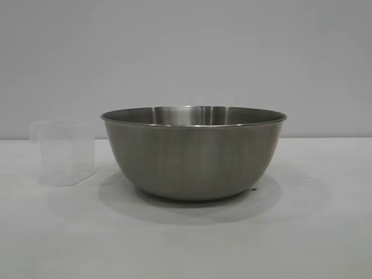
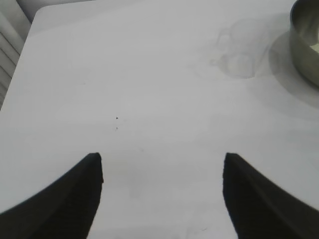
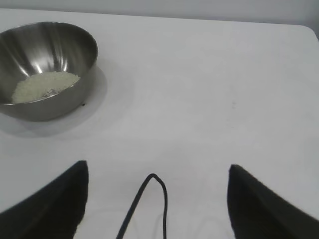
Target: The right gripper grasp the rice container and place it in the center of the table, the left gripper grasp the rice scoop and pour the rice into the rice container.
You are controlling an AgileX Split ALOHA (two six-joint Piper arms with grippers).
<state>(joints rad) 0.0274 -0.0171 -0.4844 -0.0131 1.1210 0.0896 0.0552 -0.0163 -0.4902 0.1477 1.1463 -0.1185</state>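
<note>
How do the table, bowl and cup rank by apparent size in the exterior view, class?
1. Table, largest.
2. Bowl.
3. Cup, smallest; it stands beside the bowl at like distance, so the ranking is safe.

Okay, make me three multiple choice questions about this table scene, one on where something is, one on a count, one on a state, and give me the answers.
1. In the exterior view, where does the rice scoop stand?
A. inside the bowl
B. on the table, left of the rice container
C. right of the bowl

2. How many vessels are on the table?
A. two
B. three
C. four

3. Where is the rice?
A. in the scoop
B. spilled on the table
C. in the rice container

Answers: 1 B, the clear scoop sits upright beside the bowl's left side. 2 A, only scoop and bowl show. 3 C, the right wrist view shows white grains on the bowl's bottom.
</note>
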